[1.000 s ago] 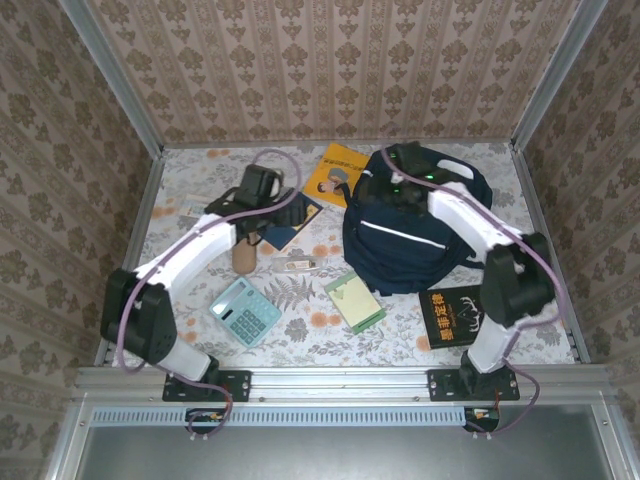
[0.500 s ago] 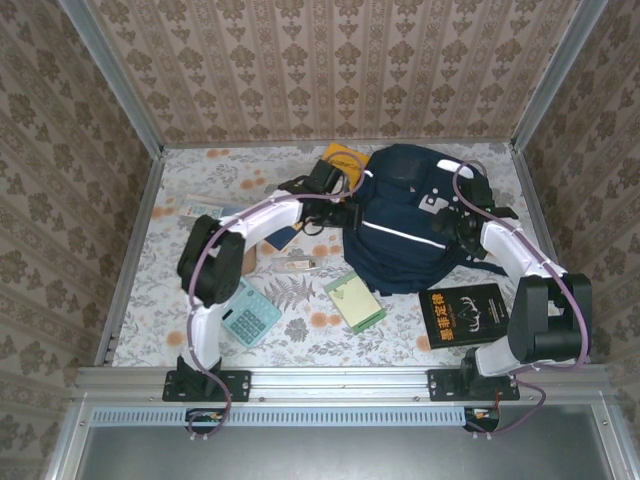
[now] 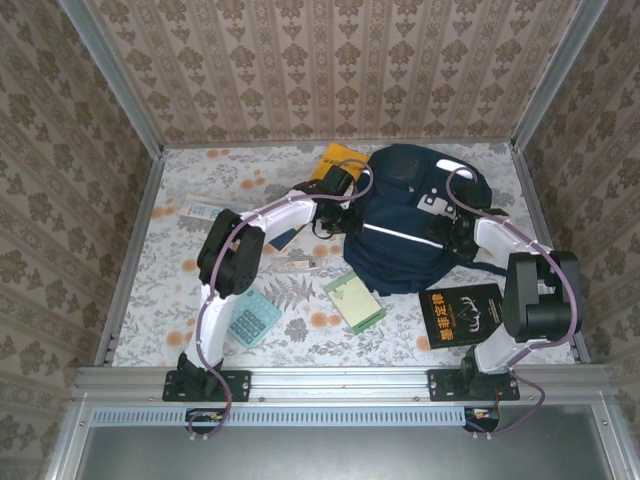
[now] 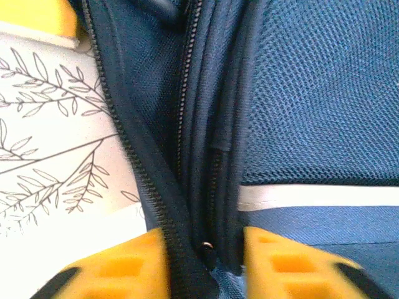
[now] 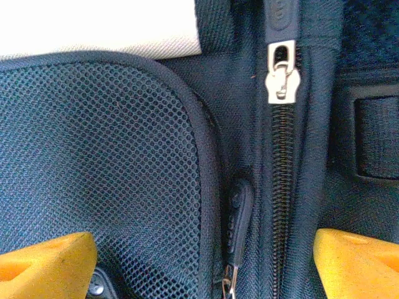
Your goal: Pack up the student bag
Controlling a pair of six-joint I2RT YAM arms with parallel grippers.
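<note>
The student bag (image 3: 405,245), dark navy with a thin white stripe, lies at the middle right of the table. My left gripper (image 3: 345,212) is at its left edge. In the left wrist view the yellow fingers (image 4: 131,265) press from both sides on a fold of the bag's zipper seam (image 4: 206,187), so the left gripper (image 4: 204,252) is shut on it. My right gripper (image 3: 452,228) rests on the bag's right side. It (image 5: 199,249) stands wide open over the mesh panel (image 5: 106,162), with a black zipper pull (image 5: 240,215) between its fingers and a silver slider (image 5: 280,78) beyond.
Around the bag lie a yellow book (image 3: 335,160), a black book (image 3: 462,315), a green notebook (image 3: 354,300), a teal calculator (image 3: 250,315) and a small light-coloured item (image 3: 297,263). A flat light item (image 3: 200,212) sits far left. Patterned walls enclose the table.
My left arm swung right from the table's middle to the bag's left edge, and its jaws closed on the zipper seam. The right gripper came down from the bag's top to its right side.
</note>
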